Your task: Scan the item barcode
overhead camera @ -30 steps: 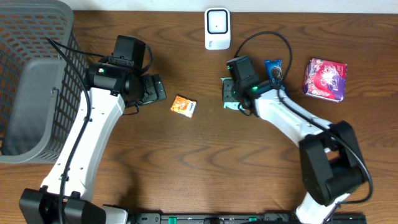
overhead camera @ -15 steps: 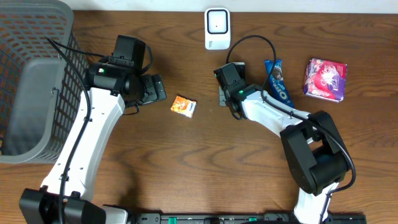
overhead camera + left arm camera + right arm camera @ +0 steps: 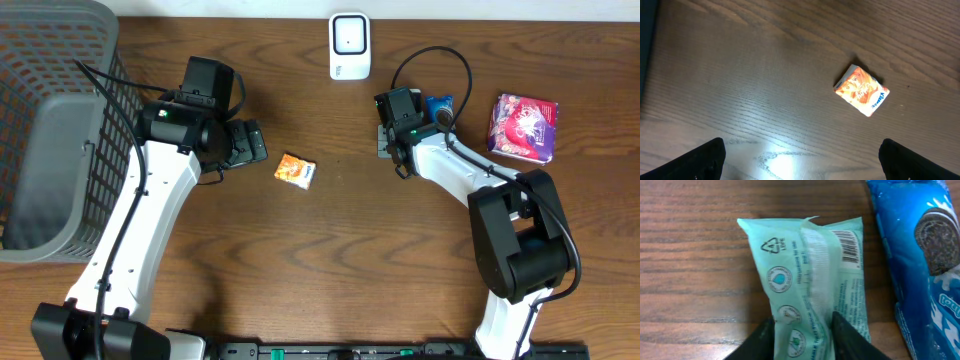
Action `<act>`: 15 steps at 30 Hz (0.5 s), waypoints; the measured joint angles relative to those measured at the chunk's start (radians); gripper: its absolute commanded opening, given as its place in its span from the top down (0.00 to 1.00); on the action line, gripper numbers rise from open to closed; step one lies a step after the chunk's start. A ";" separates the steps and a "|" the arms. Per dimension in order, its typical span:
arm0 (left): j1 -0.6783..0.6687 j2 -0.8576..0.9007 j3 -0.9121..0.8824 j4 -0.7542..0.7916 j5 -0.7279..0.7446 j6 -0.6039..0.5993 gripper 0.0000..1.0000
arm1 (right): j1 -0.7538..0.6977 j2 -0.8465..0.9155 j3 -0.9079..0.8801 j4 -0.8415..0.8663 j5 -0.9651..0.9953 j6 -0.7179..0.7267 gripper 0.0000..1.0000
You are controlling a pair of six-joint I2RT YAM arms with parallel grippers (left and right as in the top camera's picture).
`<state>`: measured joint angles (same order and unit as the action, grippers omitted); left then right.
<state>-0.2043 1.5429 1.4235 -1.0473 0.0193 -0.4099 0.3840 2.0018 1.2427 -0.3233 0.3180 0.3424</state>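
right gripper [image 3: 802, 324] part-closed, seems pinched on packet [image 3: 805, 265]; left gripper [image 3: 801, 150] wide open, empty. Lift, present barcode [image 3: 850, 247] squarely to scanner [image 3: 349, 45], grip clear of it.

Orange pkt [image 3: 861, 90] on table [image 3: 740, 75].

Green packet [image 3: 805, 270] is cut off at 6 o'clock behind the right gripper [image 3: 804, 337]. Blue cookie pack [image 3: 920, 280] runs off frame at 3 o'clock.
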 measured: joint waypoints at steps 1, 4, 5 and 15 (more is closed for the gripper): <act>0.000 0.000 0.000 0.000 0.000 0.000 0.02 | 0.001 0.000 0.002 -0.006 -0.008 -0.007 0.47; 0.000 0.000 0.000 0.000 0.000 0.000 0.02 | 0.005 -0.003 0.017 -0.058 -0.040 -0.024 0.41; 0.000 0.000 0.000 0.000 0.000 0.000 0.02 | 0.005 -0.010 0.020 -0.080 -0.051 -0.023 0.40; 0.000 0.000 0.000 0.000 0.000 0.000 0.02 | 0.005 -0.268 0.058 -0.182 -0.421 -0.029 0.21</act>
<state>-0.2043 1.5429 1.4235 -1.0473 0.0193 -0.4099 0.3893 1.7340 1.3010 -0.5056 -0.1032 0.3130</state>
